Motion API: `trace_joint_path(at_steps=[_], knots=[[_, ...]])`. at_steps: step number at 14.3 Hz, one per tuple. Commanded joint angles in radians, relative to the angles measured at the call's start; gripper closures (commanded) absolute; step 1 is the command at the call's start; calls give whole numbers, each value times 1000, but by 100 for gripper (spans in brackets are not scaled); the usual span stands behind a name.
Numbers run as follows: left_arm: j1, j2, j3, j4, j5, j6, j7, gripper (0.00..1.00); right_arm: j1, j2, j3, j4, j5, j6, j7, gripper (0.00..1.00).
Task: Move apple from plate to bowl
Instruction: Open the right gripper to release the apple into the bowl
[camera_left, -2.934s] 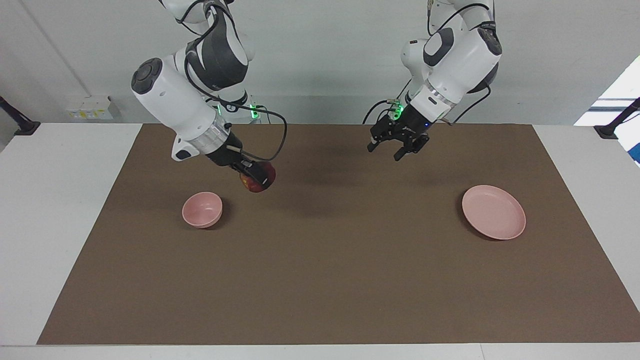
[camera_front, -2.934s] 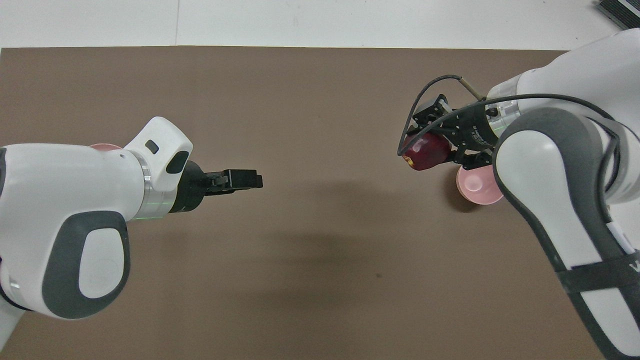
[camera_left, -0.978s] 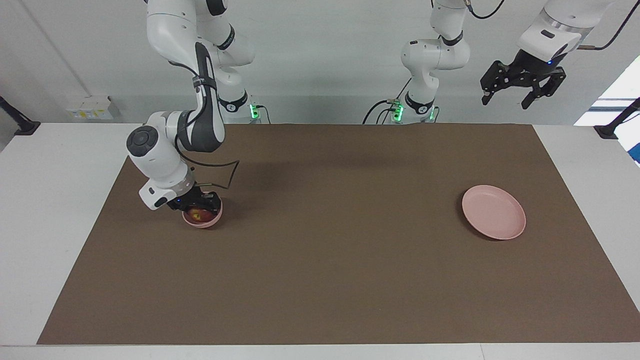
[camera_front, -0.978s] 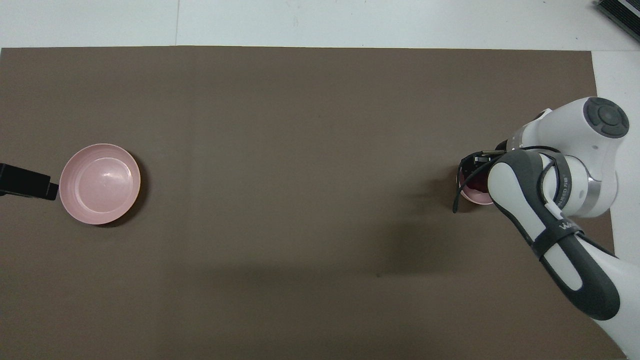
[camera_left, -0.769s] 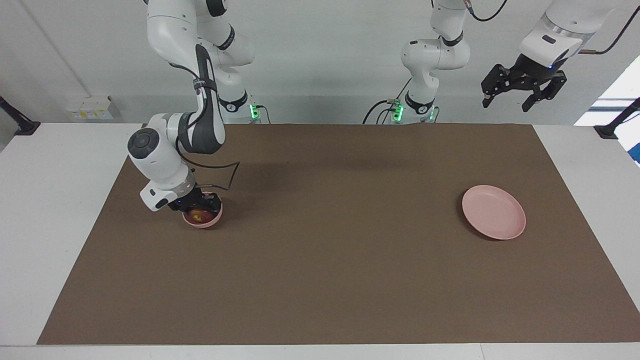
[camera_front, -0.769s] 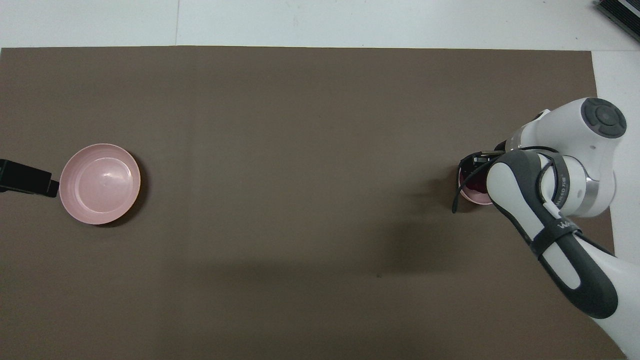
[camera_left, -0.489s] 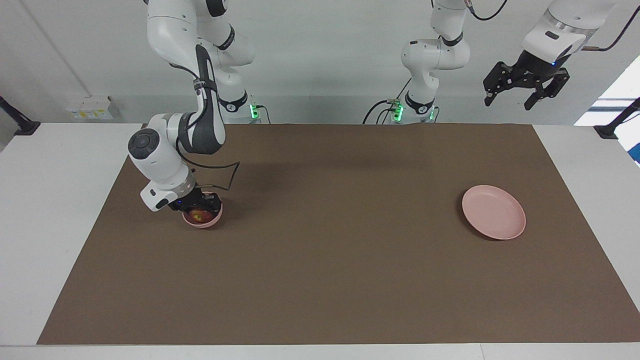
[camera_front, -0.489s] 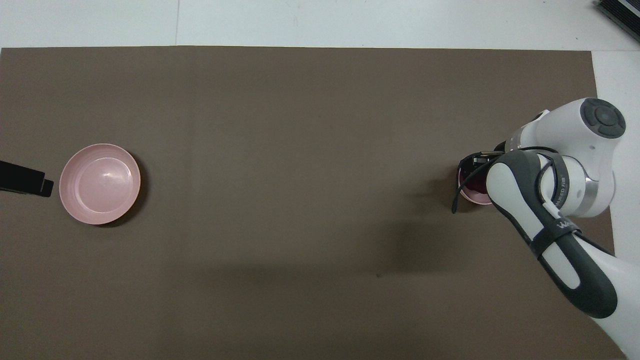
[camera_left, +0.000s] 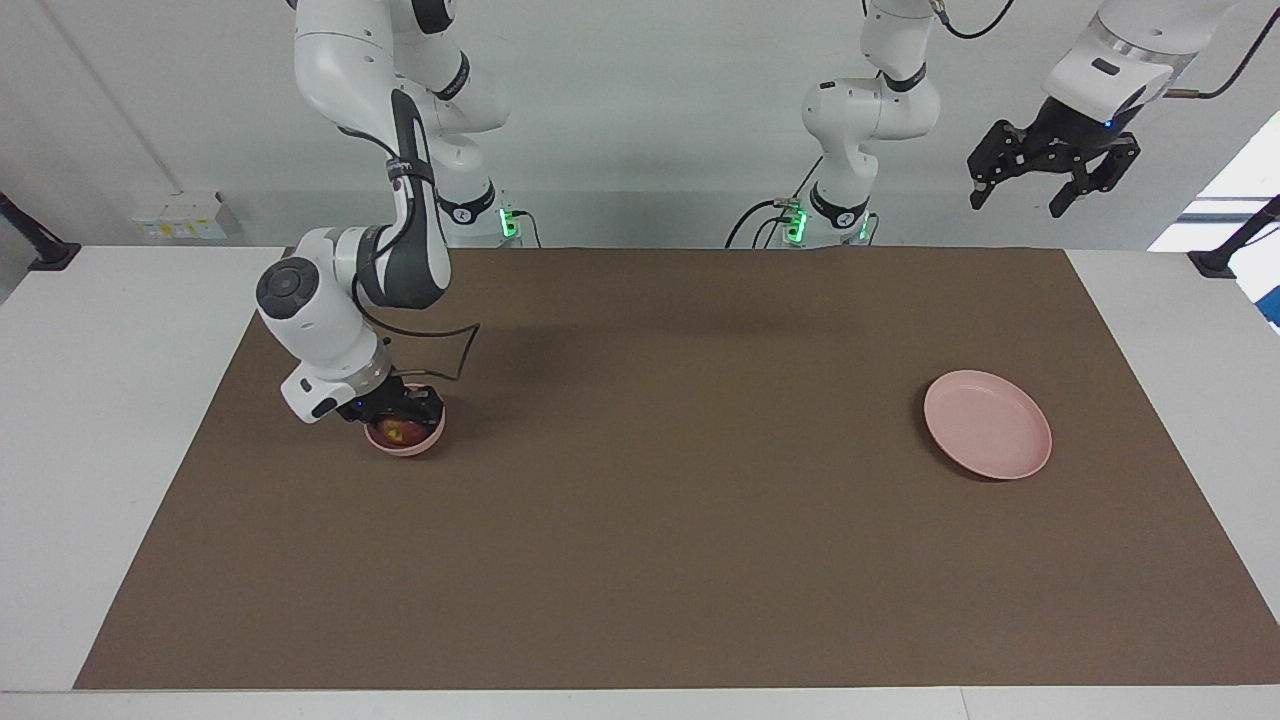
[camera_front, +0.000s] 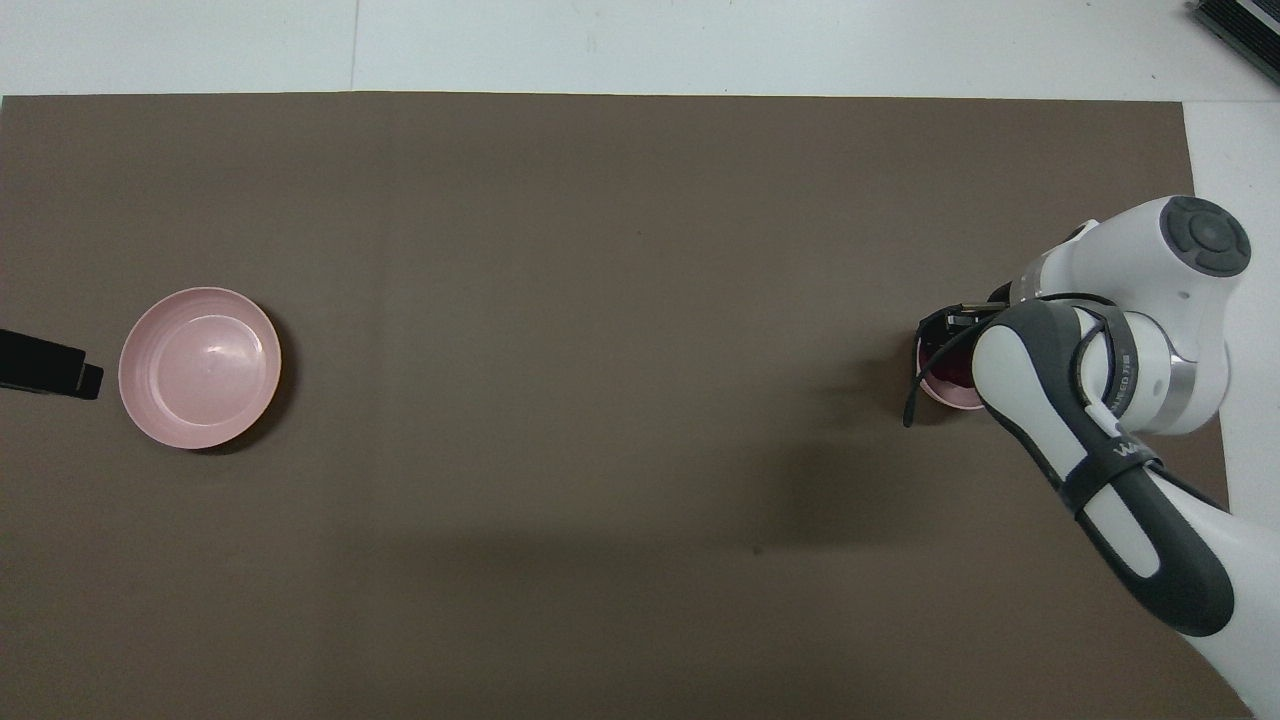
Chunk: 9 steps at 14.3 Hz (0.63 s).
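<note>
down at the right arm's end of the table, the right gripper (camera_left: 398, 412) sits low at the mouth of the bowl (camera_left: 431, 436), a small deep pink one on the brown mat (camera_left: 640, 520). the apple (camera_left: 398, 431) lies inside that bowl, dark red with a yellowish patch turned up, directly beneath the gripper and between its dark fingers, which stand to either side of it at the rim. whether those fingers are clamped on the fruit or have let it go cannot be told from the facing view, and in the overhead view the right arm's own bulk covers most of the bowl (camera_front: 945, 396), leaving only a sliver of its pink rim and a dark red glimpse within. toward the left arm's end of the table, well apart from the bowl, the plate (camera_left: 987, 424) rests flat on the mat with nothing on it. the left gripper (camera_left: 1053, 172) hangs high in the air, above the edge of the table near that arm's base, its fingers spread apart and holding nothing, the arm waiting; in the overhead view only its dark tip shows beside the plate (camera_front: 199, 367).
</note>
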Motion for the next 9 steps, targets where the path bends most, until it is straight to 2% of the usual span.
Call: trace_joint_path(at_steps=[1, 7, 9], knots=[[-4, -28, 6, -32, 13, -11, 10, 0, -5, -1, 8, -7, -24, 26, 3, 0], [-4, -30, 4, -31, 12, -8, 8, 0, -7, -2, 8, 4, -24, 10, 3, 0], [-4, -30, 4, -31, 12, -9, 8, 0, -1, -29, 4, 30, -24, -25, 5, 0]])
